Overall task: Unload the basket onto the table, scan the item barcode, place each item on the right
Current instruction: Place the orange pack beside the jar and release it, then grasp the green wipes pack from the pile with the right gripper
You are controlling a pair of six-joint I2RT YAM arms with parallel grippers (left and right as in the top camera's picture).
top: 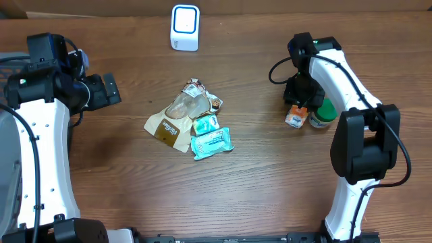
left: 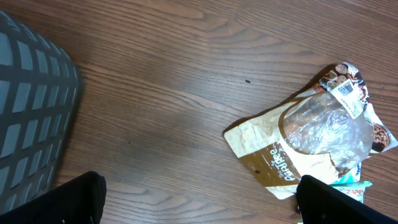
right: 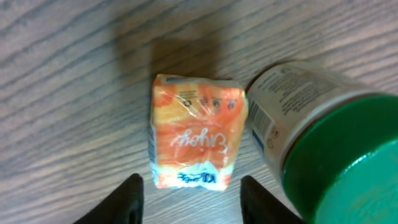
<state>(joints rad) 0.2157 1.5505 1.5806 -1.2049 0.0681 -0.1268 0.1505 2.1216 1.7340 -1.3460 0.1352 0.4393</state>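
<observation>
My right gripper (right: 193, 200) stands apart, a finger either side of the orange pack (right: 196, 140), not clamped. The pack lies just beside the jar (right: 323, 143) (green lid). My left gripper (left: 199, 208) gapes, empty. The scanner (top: 185, 27) is well apart, and I judge the pile (top: 192, 125) is unscanned.

A white scanner (top: 185, 27) stood at the far edge of the wooden table (top: 256, 189). In the middle lay a brown pouch (top: 169, 125), with teal packets (top: 211, 142) touching it. The right gripper (top: 302, 102) hung over an orange packet (top: 294, 120), just beside a green-lidded jar (top: 324, 115). The left gripper (top: 108, 89) was well apart from them.
</observation>
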